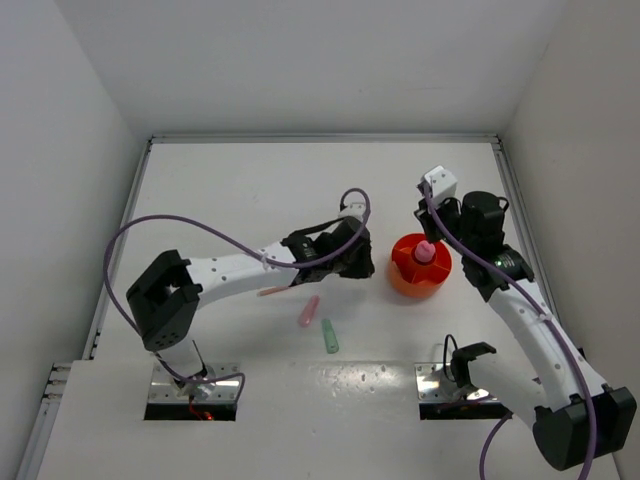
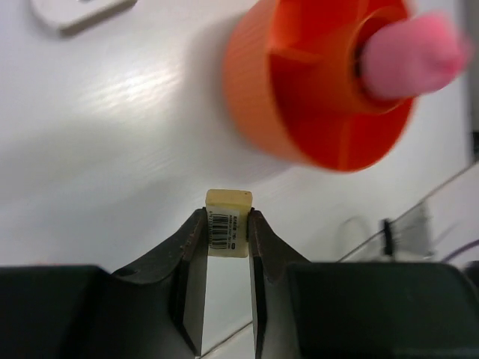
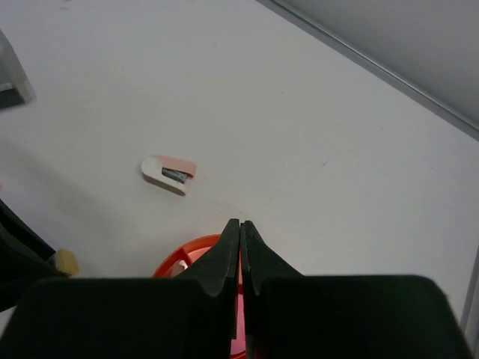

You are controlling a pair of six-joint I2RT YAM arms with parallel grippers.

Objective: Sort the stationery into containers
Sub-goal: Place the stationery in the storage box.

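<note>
My left gripper [image 2: 228, 224] is shut on a small tan block [image 2: 229, 217] with a barcode label and holds it just left of the orange-red tub [image 2: 299, 120]. In the top view that gripper [image 1: 358, 264] is beside the tub [image 1: 418, 278]. A pink-capped tube [image 1: 424, 252] stands in the tub's hub, and its cap also shows in the left wrist view [image 2: 412, 52]. My right gripper [image 3: 240, 223] is shut and empty, over the tub's far rim [image 3: 183, 258]. A pink marker [image 1: 309, 311], a mint-green marker [image 1: 329, 336] and a thin pink stick [image 1: 272, 292] lie on the table.
A small white and pink stapler [image 3: 168, 173] lies on the table beyond the tub; its edge shows in the left wrist view [image 2: 82, 11]. The white table has raised walls at the back and sides. Two metal base plates [image 1: 195, 385] sit at the near edge.
</note>
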